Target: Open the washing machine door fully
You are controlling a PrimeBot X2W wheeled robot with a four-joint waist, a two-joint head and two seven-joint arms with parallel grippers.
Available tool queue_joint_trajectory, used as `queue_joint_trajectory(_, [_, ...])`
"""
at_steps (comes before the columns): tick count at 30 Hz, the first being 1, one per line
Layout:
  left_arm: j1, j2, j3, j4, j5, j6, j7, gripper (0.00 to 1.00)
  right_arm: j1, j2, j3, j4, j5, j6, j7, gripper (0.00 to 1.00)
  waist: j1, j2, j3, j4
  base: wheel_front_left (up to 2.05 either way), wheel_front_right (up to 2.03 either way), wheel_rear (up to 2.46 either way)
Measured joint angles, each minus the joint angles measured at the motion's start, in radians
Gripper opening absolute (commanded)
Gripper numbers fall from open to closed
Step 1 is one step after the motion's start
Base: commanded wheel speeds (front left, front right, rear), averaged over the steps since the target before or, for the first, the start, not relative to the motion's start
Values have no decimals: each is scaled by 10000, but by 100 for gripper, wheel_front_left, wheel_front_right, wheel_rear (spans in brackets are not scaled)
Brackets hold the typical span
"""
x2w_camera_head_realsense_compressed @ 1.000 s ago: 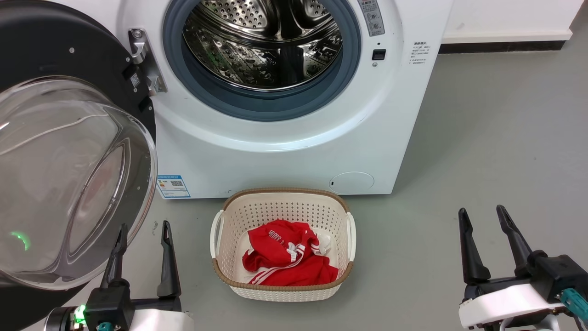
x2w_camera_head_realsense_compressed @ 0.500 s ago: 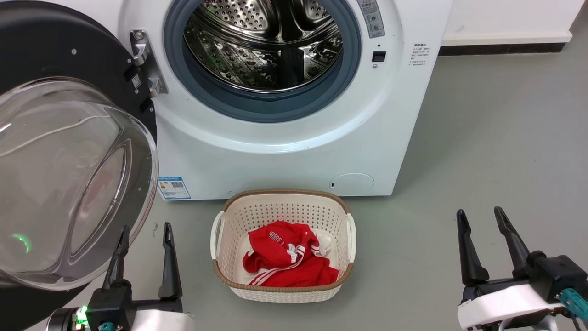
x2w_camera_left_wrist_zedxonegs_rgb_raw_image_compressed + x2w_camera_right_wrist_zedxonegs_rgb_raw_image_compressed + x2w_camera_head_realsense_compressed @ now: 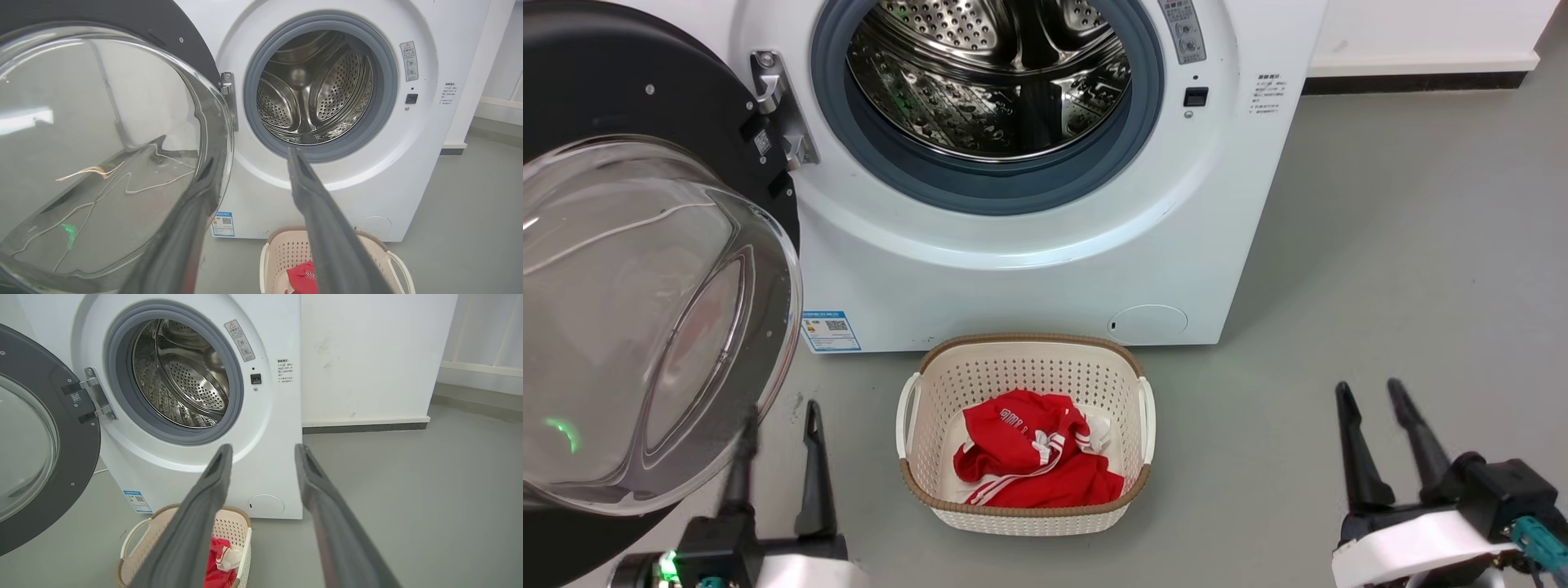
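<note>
Far left, up and to the left of the left claw, stands the large round glossy black washing machine door with its bulging clear glass bowl. It is swung wide on its metal hinge, inner face toward the camera, and sits just as it did a second ago. The slight shift of the whole head view is the camera's own.

The left claw has two long dark fingers, spread, with nothing between them. It is now motion-blurred and lower in the head view than half a second ago, so it appears to be drawing back from the door. In the left wrist view its left finger crosses the bowl's rim; whether they touch cannot be told.

Ahead and to the right of that claw, the white front-loading machine shows its blue-grey rubber ring and perforated steel drum fully uncovered. Just right of the claw, a cream perforated plastic basket holds a red garment with white stripes.

Far right, the right claw hangs over the grey floor, well apart from the machine and gripping nothing. Its fingers are parted but closer together than a second ago.

The door looks as far open as it goes, so the task seems essentially done.
</note>
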Motion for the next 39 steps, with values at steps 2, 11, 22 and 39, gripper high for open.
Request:
queue_joint_trajectory(2, [95,-15,-25,199,-23,-2,0,0,95,0,10,176,2,0,10,0,0,0,1,0,0,0,0])
queue_joint_trajectory(11, [104,17,-54,504,-1881,-130,343,0,150,-33,25,414,1745,0,263,0,0,0,-23,29,0,0,0])
queue_joint_trajectory(22, [-237,111,-81,953,-4079,-378,746,0,-58,-127,15,640,3837,0,598,0,0,0,-54,66,0,0,0])
queue_joint_trajectory(39, [-680,222,-75,1505,-7246,-667,1371,0,-324,-224,-71,968,6813,0,1135,0,0,0,-106,128,0,0,0])
